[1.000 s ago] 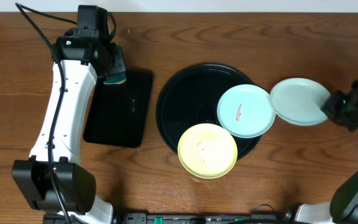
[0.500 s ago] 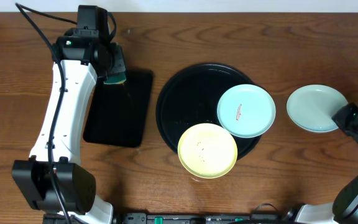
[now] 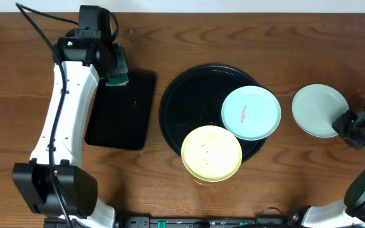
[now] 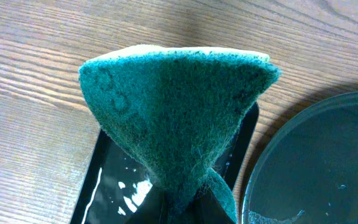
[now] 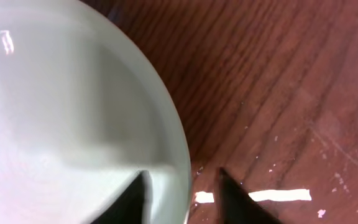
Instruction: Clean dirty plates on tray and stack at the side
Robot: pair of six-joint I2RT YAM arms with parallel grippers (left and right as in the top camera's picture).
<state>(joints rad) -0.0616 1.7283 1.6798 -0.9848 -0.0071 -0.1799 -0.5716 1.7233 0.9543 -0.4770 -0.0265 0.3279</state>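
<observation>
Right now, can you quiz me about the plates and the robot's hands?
1. True or false: the yellow plate lies wholly inside the round tray.
2. Pick one: the left hand holds A) a plate, B) a green sponge, C) nothing.
3. Count: how many plates lie wholly off the tray?

Key
1. False: it hangs over the rim.
2. B.
3. One: the mint plate, whose edge sits between the open fingers of the right hand.
</observation>
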